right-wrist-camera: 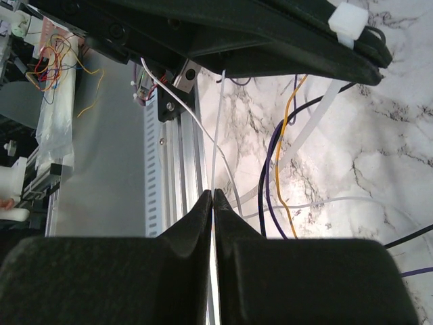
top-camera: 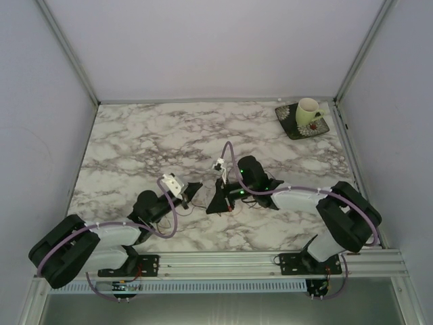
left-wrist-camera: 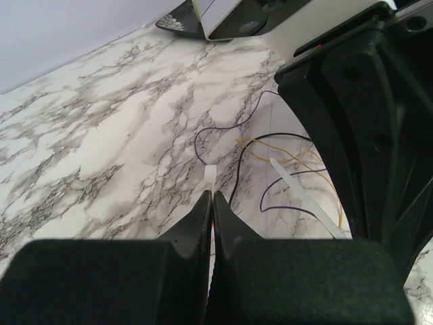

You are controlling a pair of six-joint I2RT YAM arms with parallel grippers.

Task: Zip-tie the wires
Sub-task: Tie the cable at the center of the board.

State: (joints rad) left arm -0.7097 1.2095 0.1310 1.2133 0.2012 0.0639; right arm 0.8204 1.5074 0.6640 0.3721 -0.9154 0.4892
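Observation:
The wires are thin dark purple, black and yellow strands, lying in loose loops on the marble just past my left gripper. That gripper is shut on a white zip tie, whose end pokes out of the tips. The white strip seen across the wires is the zip tie end held up in my right gripper. My right gripper is shut on a thin white strip, with the purple, black and orange wires just to its right. In the top view both grippers, left and right, meet at the wire pile.
A cream mug stands on a dark square saucer at the far right corner. The aluminium rail runs along the near edge and shows in the right wrist view. The right arm's black body crowds the left wrist view.

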